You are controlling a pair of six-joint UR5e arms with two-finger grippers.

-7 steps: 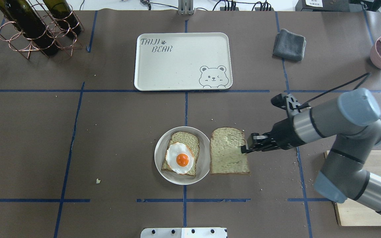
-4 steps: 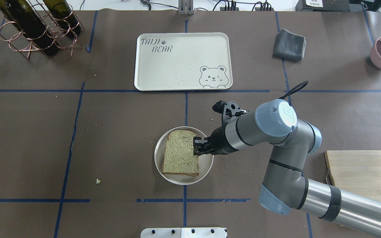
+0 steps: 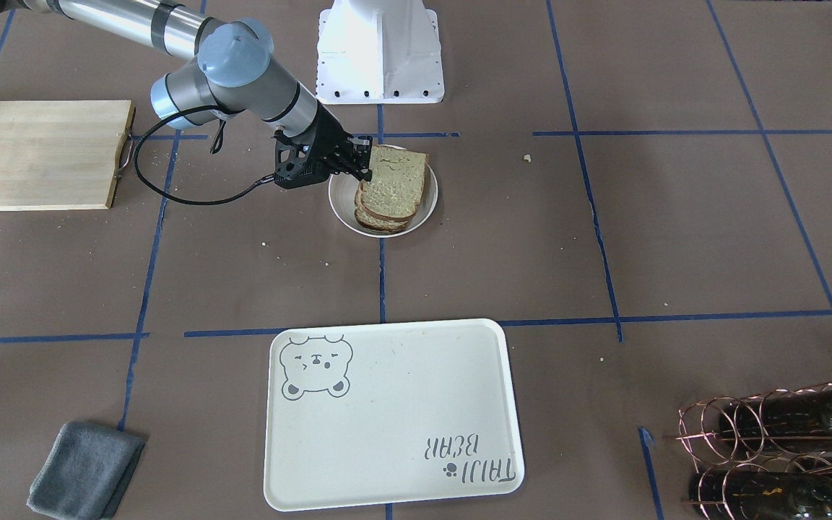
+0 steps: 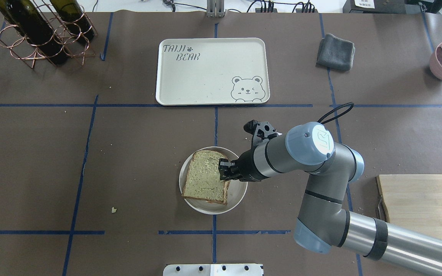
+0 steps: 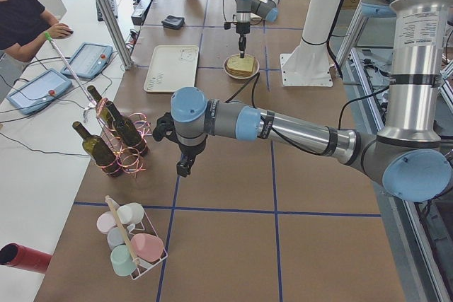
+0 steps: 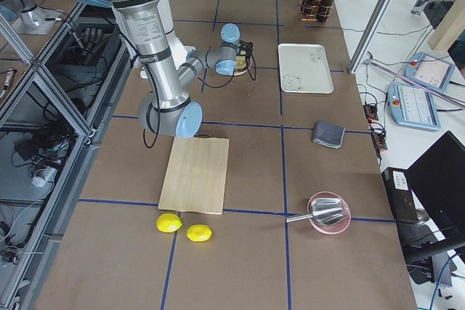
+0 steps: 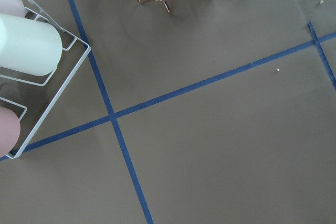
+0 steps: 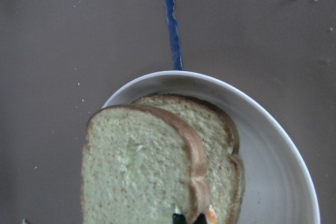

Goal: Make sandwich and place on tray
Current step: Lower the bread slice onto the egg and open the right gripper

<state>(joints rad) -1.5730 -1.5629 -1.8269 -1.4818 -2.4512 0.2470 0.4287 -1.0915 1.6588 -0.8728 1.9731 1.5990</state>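
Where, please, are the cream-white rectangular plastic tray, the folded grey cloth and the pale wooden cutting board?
Cream-white rectangular plastic tray [image 4: 213, 73]: overhead exterior view, bare centre.
Folded grey cloth [image 4: 335, 52]: overhead exterior view, its middle.
Pale wooden cutting board [image 3: 37, 155]: exterior front-facing view, top face.

The right tool has carried the top slice off the table onto the plate; egg now covered.
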